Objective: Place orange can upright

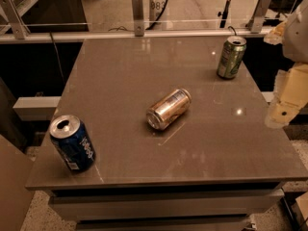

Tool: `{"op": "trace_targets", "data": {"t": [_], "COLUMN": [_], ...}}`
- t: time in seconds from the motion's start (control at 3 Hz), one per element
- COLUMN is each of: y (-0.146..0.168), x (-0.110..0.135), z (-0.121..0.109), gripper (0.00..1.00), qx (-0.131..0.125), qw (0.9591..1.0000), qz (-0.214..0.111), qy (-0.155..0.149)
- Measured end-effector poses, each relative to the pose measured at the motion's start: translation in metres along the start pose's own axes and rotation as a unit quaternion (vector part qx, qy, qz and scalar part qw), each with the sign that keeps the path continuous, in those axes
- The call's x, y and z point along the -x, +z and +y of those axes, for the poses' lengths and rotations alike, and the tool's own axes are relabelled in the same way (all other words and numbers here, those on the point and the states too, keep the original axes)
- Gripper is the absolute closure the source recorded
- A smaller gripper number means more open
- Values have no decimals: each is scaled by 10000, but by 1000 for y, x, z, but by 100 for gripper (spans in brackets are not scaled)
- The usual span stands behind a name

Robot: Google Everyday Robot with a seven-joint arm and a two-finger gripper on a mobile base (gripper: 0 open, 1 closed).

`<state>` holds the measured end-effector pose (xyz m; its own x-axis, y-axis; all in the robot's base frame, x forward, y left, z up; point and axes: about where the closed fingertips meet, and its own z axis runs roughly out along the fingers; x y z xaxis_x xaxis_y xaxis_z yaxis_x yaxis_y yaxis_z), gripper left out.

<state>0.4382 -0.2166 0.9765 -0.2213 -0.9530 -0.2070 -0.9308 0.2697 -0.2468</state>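
Lying on its side mid-way across the glossy grey tabletop (139, 66), the orange-copper aluminium drink can (168, 109) runs near-left to far-right. The cream gripper (285, 102) hangs well off to its right; it's open.

We see bare worktop (144, 66) all round the orange can (168, 109) lying mid-surface, so every side is open. Obstacles sit at the edges only: blue can (72, 143) front-left corner, green can (231, 57) back-right, both well apart from it, plus a post rail (139, 32) behind the back edge. Pincer (284, 107) hangs beyond the right edge, nothing between it and the orange can.
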Motion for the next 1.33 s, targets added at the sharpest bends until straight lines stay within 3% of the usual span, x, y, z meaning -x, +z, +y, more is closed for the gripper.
{"op": "trace_targets", "data": {"t": [0.33, 0.67, 1.33], "y": [0, 5, 21], "x": [1, 10, 33], "z": [-1, -4, -14], "gripper": [0, 0, 0], "qx": [-11, 126, 495], "qw": [10000, 9994, 9927], "qz": [-20, -166, -459], "qy": [-25, -284, -1001]}}
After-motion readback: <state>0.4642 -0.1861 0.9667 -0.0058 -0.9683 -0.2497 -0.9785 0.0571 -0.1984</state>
